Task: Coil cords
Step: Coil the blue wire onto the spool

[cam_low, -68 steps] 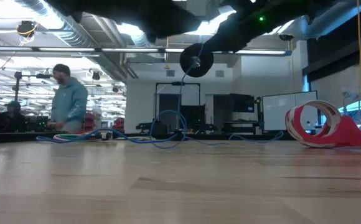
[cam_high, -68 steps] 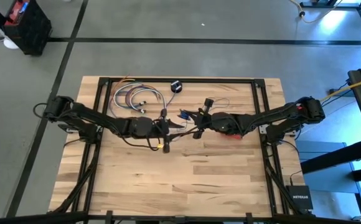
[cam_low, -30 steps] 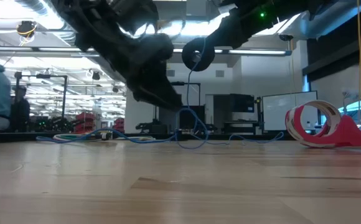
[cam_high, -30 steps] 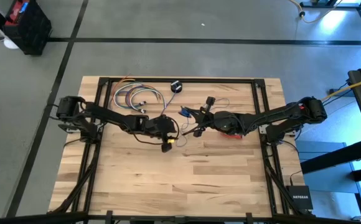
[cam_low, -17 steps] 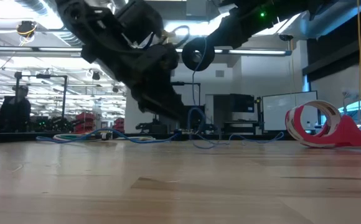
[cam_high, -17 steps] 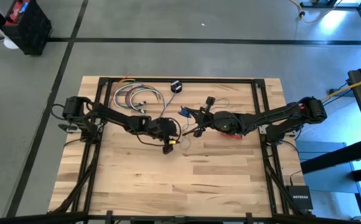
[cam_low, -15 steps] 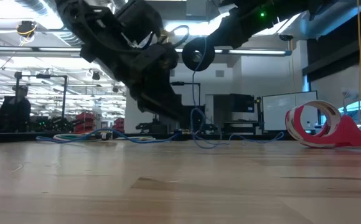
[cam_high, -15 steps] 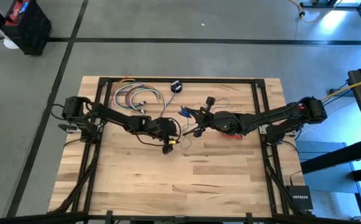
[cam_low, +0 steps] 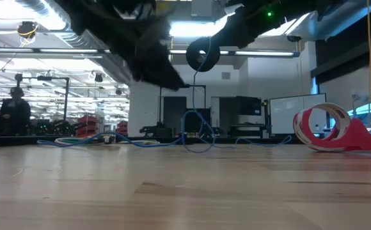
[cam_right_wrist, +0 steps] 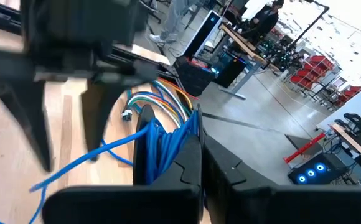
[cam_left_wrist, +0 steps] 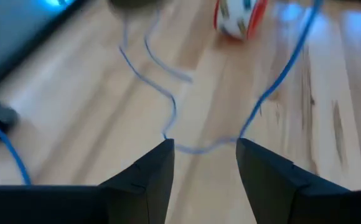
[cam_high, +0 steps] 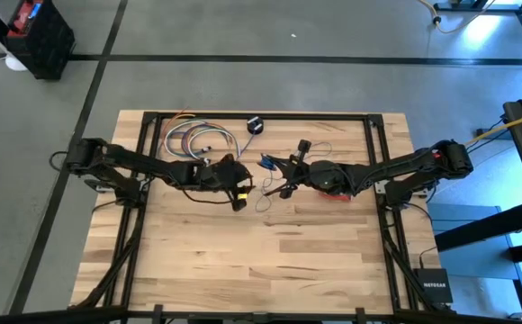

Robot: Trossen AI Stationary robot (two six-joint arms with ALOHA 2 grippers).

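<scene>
A thin blue cord (cam_low: 195, 137) runs down from a black round puck (cam_low: 201, 56) raised above the table. It ends in slack loops on the wood. My right gripper (cam_high: 277, 173), over the table's middle, is shut on the black puck that the cord is wound on. My left gripper (cam_high: 240, 196) hovers open just left of it. In the left wrist view a slack stretch of the cord (cam_left_wrist: 199, 149) crosses right at its two fingertips (cam_left_wrist: 202, 146). I cannot tell whether it touches them. My right gripper pinches the puck, wound with blue cord (cam_right_wrist: 168, 140), between its two shut fingers. It comes nearly level from the table's right. The puck stands lifted clear. From the puck (cam_low: 201, 56) in the gripper the cord hangs slack onto the table (cam_low: 198, 148).
A bundle of many-coloured cords (cam_high: 193, 139) lies at the far left. A small black thing (cam_high: 255, 125) sits near the far edge. A red-and-white thing (cam_low: 329, 128) stands under the right arm. The near half of the wooden table (cam_high: 270, 261) is bare. People stand in the room behind.
My left gripper has come down nearer the table and drawn back toward the left edge, its fingers still open. The slack loops on the table have shifted a little.
</scene>
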